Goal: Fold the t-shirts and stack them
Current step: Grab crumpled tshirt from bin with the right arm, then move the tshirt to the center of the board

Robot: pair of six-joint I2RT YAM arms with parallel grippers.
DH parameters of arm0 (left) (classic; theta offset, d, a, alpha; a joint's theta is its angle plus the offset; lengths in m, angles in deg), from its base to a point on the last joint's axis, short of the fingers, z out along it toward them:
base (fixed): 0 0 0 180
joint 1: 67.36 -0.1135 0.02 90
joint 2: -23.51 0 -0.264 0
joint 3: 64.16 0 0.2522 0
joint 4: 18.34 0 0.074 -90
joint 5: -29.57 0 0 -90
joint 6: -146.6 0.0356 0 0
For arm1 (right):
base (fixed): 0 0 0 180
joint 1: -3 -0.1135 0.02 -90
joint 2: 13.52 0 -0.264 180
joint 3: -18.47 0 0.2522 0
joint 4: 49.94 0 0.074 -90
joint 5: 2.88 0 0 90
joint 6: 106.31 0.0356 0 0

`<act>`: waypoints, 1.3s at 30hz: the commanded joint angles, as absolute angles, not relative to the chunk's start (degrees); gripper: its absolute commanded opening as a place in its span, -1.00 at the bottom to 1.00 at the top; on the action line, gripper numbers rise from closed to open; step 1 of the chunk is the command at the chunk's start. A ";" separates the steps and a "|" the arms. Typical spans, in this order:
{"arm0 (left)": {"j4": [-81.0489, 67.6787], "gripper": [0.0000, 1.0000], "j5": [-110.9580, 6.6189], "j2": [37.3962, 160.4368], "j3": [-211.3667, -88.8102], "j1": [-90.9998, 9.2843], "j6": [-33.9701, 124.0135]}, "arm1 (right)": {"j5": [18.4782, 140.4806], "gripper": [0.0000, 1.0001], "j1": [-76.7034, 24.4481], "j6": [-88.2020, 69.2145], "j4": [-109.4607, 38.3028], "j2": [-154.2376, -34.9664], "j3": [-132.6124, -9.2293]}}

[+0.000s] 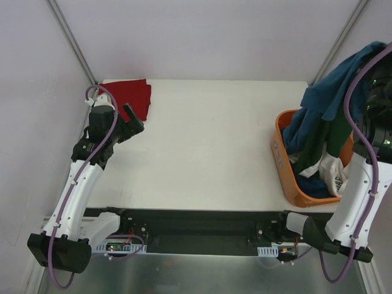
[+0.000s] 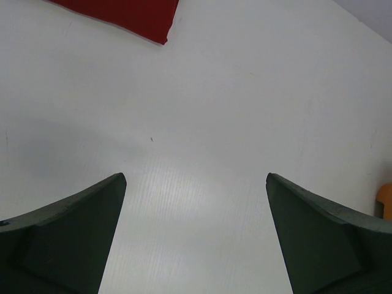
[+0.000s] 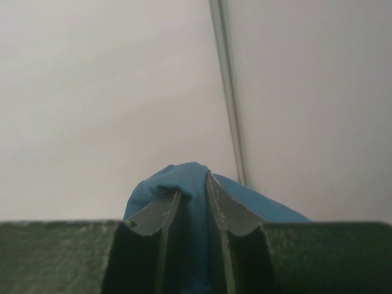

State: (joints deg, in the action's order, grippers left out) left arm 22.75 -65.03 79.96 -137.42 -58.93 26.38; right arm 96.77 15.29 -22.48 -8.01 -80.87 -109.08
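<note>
While one red t-shirt (image 1: pixel 127 97) lies folded at the upper left of the desk (image 1: pixel 208 141), the rest is undone. Right hand (image 3: pixel 193 184) pinched shut on the teal-blue t-shirt (image 1: pixel 331 92), held high at upper right, its tail hanging into the orange basket (image 1: pixel 283 160). Dark green t-shirt (image 1: pixel 323 141) and white t-shirt (image 1: pixel 331 171) crumpled inside. Left hand (image 2: pixel 196 184) spread wide, holding nothing, over the desk near the red one. Judgement: early stage; one folded, several left to fold and stack. Writing: dark print marks on the white one, too small to read; no brand legible anywhere.
</note>
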 commanded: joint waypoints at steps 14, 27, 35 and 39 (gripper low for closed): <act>22.40 0.99 -66.58 77.21 -137.95 -58.92 26.63 | 78.70 -0.54 15.39 -2.87 -32.66 -83.92 -112.09; 22.49 0.99 -60.70 79.67 -139.27 -58.92 24.79 | 66.02 -0.57 -0.24 11.20 -42.65 -90.95 -122.82; 22.40 0.99 -59.11 78.71 -139.27 -58.92 23.82 | 68.58 -0.58 -20.51 5.24 -45.84 -98.49 -127.29; 22.40 0.99 -57.01 77.39 -138.30 -58.92 21.71 | 72.69 -0.58 -28.80 -2.58 -46.80 -101.58 -127.04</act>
State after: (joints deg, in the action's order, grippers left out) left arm 22.75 -60.18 79.45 -137.45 -58.93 24.24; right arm 69.08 -22.41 4.97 -40.45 -99.43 -125.65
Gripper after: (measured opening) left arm 0.993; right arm 0.212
